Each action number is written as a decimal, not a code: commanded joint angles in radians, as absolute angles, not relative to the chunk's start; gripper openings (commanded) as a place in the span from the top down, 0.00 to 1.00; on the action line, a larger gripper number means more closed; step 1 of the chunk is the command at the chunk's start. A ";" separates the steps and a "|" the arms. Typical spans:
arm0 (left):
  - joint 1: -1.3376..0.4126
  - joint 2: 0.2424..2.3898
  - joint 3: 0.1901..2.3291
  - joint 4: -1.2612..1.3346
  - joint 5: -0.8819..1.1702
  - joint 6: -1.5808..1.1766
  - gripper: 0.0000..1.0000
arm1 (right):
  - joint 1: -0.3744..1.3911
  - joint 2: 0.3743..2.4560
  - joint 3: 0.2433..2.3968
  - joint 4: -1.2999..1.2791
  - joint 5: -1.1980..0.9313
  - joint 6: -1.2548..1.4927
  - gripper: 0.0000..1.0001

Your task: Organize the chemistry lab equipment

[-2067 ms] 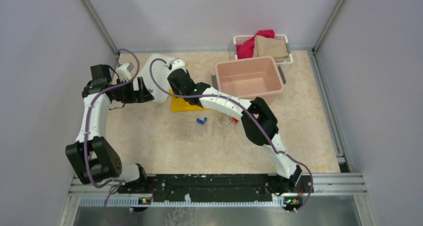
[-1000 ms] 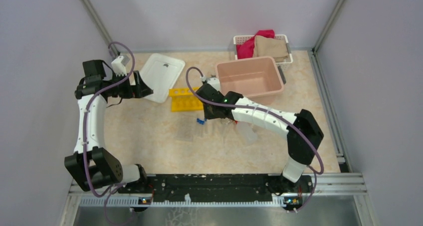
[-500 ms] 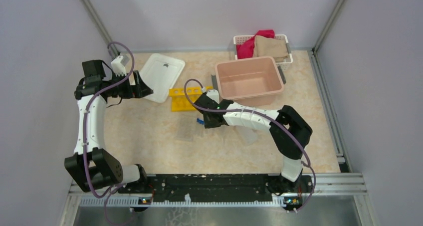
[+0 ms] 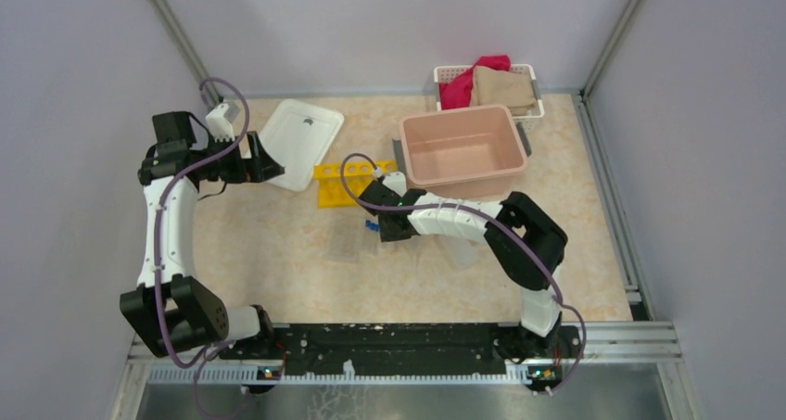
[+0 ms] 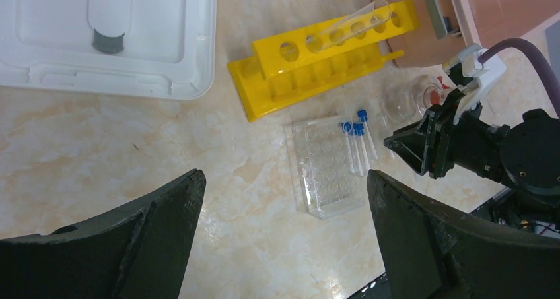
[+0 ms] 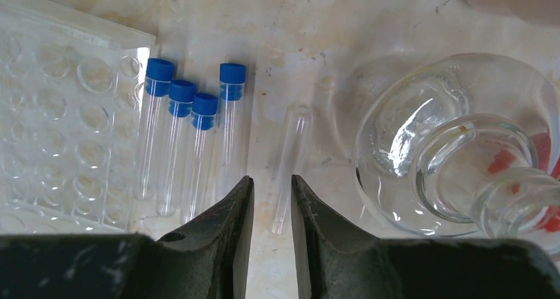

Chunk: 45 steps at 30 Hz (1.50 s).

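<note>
Several clear tubes with blue caps (image 6: 191,140) lie side by side against the clear rack (image 6: 59,114). A capless clear tube (image 6: 290,160) lies to their right, beside the round flask (image 6: 449,140). My right gripper (image 6: 271,179) hangs low over them, open by a narrow gap. The capless tube's near end shows in that gap, lying on the table. The yellow rack (image 5: 317,61) holds one tilted clear tube (image 5: 356,18). My left gripper (image 5: 284,173) is wide open and holds nothing, high over the table by the white lid (image 4: 298,142).
The pink tub (image 4: 463,146) stands behind my right arm, and the white basket of cloths (image 4: 487,86) sits at the back. A white bottle (image 4: 463,253) lies partly under my right forearm. Red shows through the flask glass.
My right gripper has come from over the yellow rack to low over the tubes, its elbow folding inward. Its jaws have closed partway. The left arm has stayed still for the last second.
</note>
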<state>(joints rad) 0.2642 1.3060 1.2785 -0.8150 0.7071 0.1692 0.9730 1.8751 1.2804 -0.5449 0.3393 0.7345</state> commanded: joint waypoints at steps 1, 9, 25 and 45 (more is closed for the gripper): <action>0.270 1.278 1.289 -0.812 0.714 0.169 0.01 | 0.946 1.872 1.269 -0.491 0.349 0.747 0.73; 0.269 1.271 1.284 -0.802 0.721 0.159 0.01 | 0.939 1.907 1.300 -0.494 0.362 0.740 0.73; 0.269 1.262 1.292 -0.794 0.796 0.156 0.01 | 0.936 1.876 1.317 -0.505 0.378 0.728 1.00; 0.257 1.185 1.290 -0.857 1.158 0.233 0.01 | 1.014 1.347 1.233 -0.087 0.303 0.554 1.00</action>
<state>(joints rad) 0.2642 1.2247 1.2819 -0.8288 0.9878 0.1772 0.9672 1.3788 1.2057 -0.2481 0.3008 0.6151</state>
